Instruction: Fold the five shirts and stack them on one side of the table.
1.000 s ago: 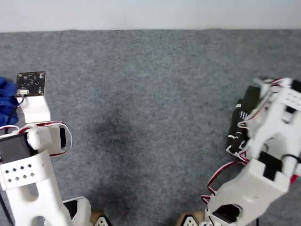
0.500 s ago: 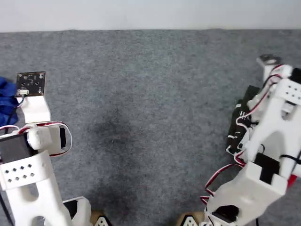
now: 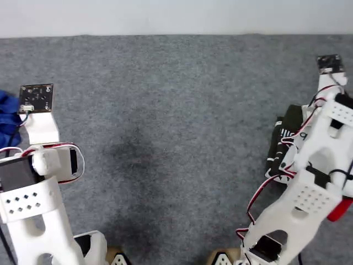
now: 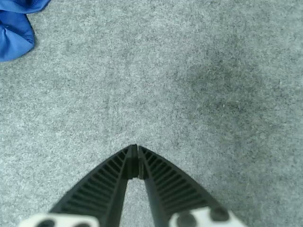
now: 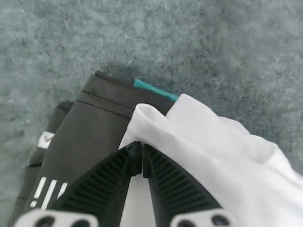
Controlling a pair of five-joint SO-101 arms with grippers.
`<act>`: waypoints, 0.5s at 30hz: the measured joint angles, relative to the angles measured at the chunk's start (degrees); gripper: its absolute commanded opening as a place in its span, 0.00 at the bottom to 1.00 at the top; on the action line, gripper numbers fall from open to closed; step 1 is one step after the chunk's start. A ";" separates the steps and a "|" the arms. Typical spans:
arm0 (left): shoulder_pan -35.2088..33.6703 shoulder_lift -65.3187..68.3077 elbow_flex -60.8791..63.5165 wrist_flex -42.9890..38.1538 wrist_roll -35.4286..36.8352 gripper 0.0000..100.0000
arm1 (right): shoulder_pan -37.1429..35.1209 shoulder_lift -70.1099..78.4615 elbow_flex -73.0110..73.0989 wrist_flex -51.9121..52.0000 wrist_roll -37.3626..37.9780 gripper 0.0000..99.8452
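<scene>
High view: on the worktop, a dark shirt is kept at the right edge, likely as the stack's base. A white shirt is held over it, seemingly pinched by the closed right fingers. A blue shirt is left unfolded; the left fingers are closed on nothing.

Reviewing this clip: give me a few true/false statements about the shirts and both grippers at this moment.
1. A blue shirt lies at the table's edge, beside the left arm. True.
2. The left gripper holds the blue shirt. False: it is shut on nothing over the bare grey table, apart from that shirt.
3. A white shirt rests on a folded black shirt. True.
4. The right gripper is wide open. False: it is shut on the white shirt's edge.
</scene>
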 measured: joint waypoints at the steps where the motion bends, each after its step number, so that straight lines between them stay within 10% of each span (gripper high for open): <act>1: 0.00 0.00 0.00 0.00 0.00 0.00 | 0.00 0.00 0.00 0.09 0.00 0.01; 15: 0.00 0.00 0.00 0.00 0.00 0.00 | 8.18 -11.87 -2.46 16.26 0.26 0.01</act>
